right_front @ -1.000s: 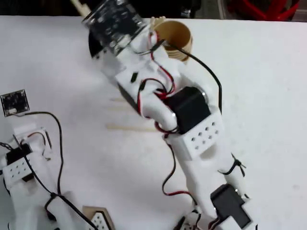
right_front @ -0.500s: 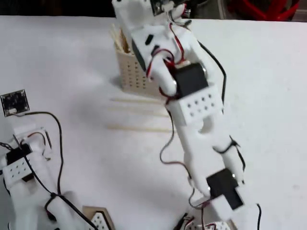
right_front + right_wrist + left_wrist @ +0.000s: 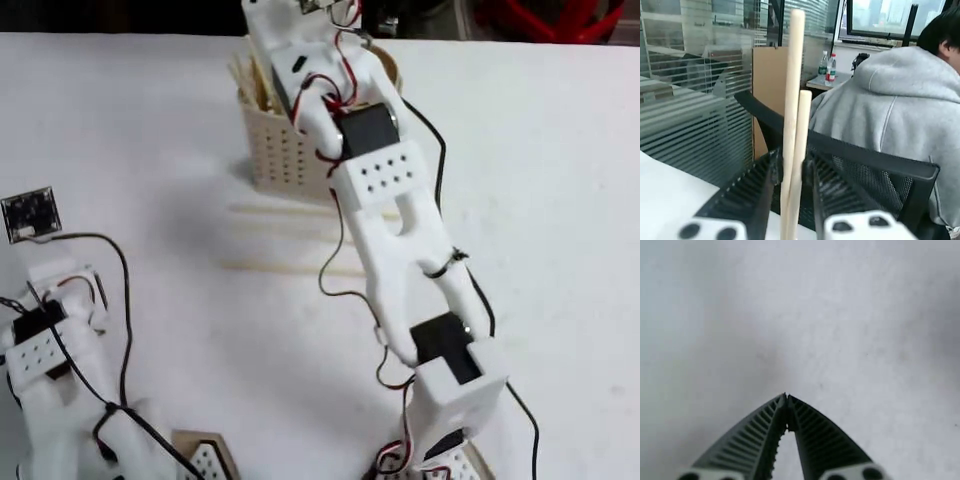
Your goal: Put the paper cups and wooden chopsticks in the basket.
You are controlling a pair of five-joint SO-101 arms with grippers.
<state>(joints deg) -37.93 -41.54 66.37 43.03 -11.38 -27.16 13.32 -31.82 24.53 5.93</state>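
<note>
Right hand [image 3: 792,169] clamped on two pale round wooden chopsticks [image 3: 794,90], left hand [image 3: 786,402] closed on nothing over white worktop [image 3: 865,315], cream perforated basket [image 3: 278,158] below right hand's wrist

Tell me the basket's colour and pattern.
Cream basket with a grid of small holes in its wall; clearest in the high view.

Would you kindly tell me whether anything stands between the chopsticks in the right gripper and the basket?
Nothing visible does. The right gripper is shut on two chopsticks, and its arm lies over the basket, which already holds some sticks; the arm hides much of its opening.
</note>
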